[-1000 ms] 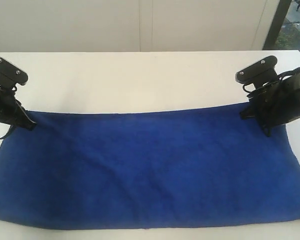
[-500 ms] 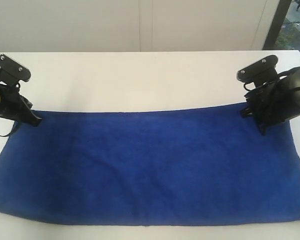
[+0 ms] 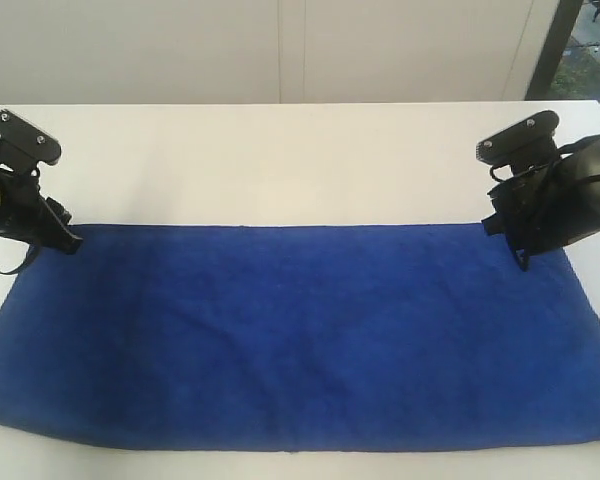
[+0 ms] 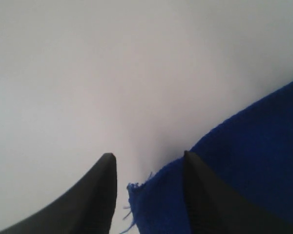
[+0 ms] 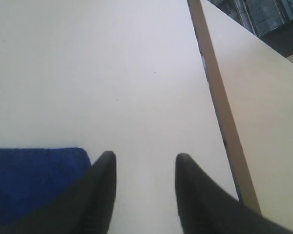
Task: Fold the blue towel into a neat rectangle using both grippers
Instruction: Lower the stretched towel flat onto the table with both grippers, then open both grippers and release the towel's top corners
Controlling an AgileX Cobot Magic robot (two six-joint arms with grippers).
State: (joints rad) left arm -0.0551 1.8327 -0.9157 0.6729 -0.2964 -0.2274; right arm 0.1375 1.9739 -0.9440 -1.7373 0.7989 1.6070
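Left gripper [image 4: 149,155]: jaws well apart, gripping nothing; the frayed corner [image 4: 136,197] of the blue towel [image 3: 300,340] sits in the gap between its two fingers; one finger lies over the cloth edge, contact cannot tell; ahead of the tips only bare table [image 3: 280,160]. Right gripper [image 5: 145,154]: jaws likewise spread, nothing held; bare table between the fingers; towel corner just beside the outer face of one finger, not in the gap. Outward from both hands: towel lies flat as a long band; its far edge runs straight from one gripper to the other; its near edge is well away from both; surface smooth, faint creases only; whether it is doubled, cannot tell. Judgement: step in hand looks like letting go at the two far corners and clearing off; done well by lifting both hands straight up and together, so no finger drags the edge; left needs most care, loose threads at that corner could snag a finger and pull the corner out of line; right sits clear of the cloth. Next fold probably end to end; regrasp wants corners pinched fully, both layers if there are two.
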